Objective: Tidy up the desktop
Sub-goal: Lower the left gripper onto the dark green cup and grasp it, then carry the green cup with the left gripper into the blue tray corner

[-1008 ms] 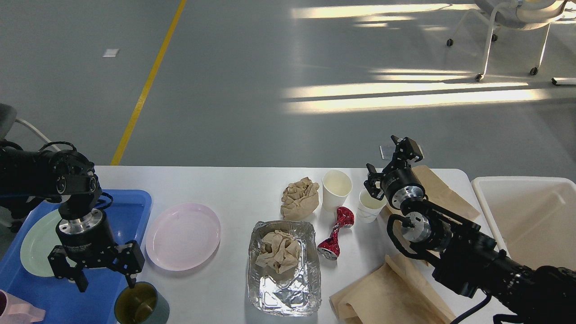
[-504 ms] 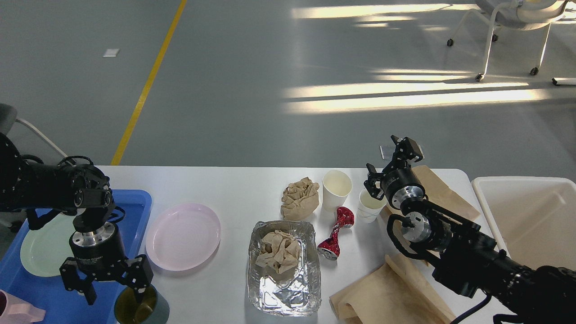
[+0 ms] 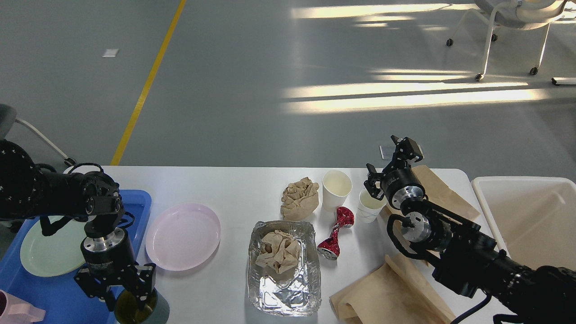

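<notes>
The white desktop (image 3: 234, 189) holds a pink plate (image 3: 182, 236), a foil tray (image 3: 288, 292) with crumpled brown paper (image 3: 279, 251), another paper wad (image 3: 299, 198), two paper cups (image 3: 336, 188) (image 3: 371, 208) and a crushed red can (image 3: 335, 234). My left gripper (image 3: 123, 299) is open and points down over the left rim of a dark green cup (image 3: 155, 310). One finger is outside the cup and one over its mouth. My right gripper (image 3: 389, 161) is open and empty just behind the smaller paper cup.
A blue tray (image 3: 135, 202) at the left holds a pale green plate (image 3: 45, 247) and a pink cup (image 3: 13, 311). Brown paper bags lie at the right front (image 3: 391, 297) and right back (image 3: 443, 191). A cream bin (image 3: 531, 216) stands beside the table's right end.
My left gripper has moved down and to the right, from over the blue tray to the dark green cup's rim. The right arm has not moved.
</notes>
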### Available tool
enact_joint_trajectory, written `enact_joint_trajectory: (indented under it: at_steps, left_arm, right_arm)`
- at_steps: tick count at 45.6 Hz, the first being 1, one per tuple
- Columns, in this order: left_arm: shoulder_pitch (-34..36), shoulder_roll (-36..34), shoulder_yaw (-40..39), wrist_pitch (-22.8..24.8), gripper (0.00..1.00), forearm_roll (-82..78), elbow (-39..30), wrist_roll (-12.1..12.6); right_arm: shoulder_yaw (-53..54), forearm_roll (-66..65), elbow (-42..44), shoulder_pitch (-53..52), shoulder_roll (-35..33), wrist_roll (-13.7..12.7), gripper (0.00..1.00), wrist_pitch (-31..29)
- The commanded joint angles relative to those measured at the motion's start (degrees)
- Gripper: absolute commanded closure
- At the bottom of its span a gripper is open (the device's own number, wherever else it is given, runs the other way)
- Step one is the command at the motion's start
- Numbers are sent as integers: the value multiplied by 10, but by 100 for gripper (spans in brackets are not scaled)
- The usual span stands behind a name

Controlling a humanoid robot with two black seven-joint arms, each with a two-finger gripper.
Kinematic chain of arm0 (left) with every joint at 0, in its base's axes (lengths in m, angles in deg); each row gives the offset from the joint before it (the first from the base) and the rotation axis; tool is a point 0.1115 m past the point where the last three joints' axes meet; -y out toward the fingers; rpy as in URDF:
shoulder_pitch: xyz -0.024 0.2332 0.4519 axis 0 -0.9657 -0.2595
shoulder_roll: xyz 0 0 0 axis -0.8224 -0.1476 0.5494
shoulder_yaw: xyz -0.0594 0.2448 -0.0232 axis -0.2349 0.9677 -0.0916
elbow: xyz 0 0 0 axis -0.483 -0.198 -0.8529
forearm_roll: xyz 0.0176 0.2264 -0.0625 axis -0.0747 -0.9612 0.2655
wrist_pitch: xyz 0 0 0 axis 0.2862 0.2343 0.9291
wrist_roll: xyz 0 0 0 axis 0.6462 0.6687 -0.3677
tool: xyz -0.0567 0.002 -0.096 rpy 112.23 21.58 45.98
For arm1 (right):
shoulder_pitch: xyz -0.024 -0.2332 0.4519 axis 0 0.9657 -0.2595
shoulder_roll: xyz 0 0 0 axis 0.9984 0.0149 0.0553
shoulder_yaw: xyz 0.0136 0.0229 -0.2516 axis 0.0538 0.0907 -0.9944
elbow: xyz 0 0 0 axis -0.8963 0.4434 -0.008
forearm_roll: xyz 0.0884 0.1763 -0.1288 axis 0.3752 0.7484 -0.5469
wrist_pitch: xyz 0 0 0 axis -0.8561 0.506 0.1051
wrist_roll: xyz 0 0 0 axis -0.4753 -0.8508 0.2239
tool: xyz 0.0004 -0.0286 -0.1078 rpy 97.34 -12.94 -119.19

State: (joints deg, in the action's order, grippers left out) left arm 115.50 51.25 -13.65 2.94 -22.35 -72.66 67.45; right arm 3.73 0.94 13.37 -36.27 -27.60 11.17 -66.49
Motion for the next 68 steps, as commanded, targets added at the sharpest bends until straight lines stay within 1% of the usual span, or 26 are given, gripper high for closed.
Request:
enact_joint_trajectory:
  at_steps: [1, 6, 9, 12, 14, 15, 22, 28, 35, 43, 51, 59, 64, 68]
  left_arm:
    - [-9, 10, -7, 0, 59, -2, 1, 2]
    - [-8, 10, -7, 0, 74, -2, 2, 2]
    - [-8, 10, -7, 0, 80, -2, 2, 2]
    - [-9, 10, -7, 0, 92, -2, 2, 3]
    - [-9, 10, -7, 0, 99, -2, 2, 2]
    - [-9, 10, -7, 0, 100, -2, 2, 2]
    - [-2, 9, -11, 0, 100, -1, 2, 0]
    - [15, 10, -39, 0, 100, 1, 0, 0]
    - [62, 8, -53, 0, 100, 3, -11, -1]
    - [121, -7, -72, 0, 100, 5, -61, 0]
    - [144, -58, -71, 0, 100, 6, -60, 0]
    - [141, -121, -67, 0, 100, 6, -54, 0]
    - [134, -173, -61, 0, 100, 0, -53, 1]
    - [132, -212, -41, 0, 100, -3, -53, 3]
  right_arm:
    - [0, 0, 0, 0, 0, 0, 0, 0]
    - [0, 0, 0, 0, 0, 0, 0, 0]
    - [0, 0, 0, 0, 0, 0, 0, 0]
    - [0, 0, 0, 0, 0, 0, 0, 0]
    - [0, 0, 0, 0, 0, 0, 0, 0]
    - [0, 0, 0, 0, 0, 0, 0, 0]
    - [0, 0, 0, 0, 0, 0, 0, 0]
    - [0, 0, 0, 0, 0, 0, 0, 0]
    - [0, 0, 0, 0, 0, 0, 0, 0]
    - [0, 0, 0, 0, 0, 0, 0, 0]
    - [0, 0, 0, 0, 0, 0, 0, 0]
    - [0, 0, 0, 0, 0, 0, 0, 0]
    - [0, 0, 0, 0, 0, 0, 0, 0]
    - [0, 0, 0, 0, 0, 0, 0, 0]
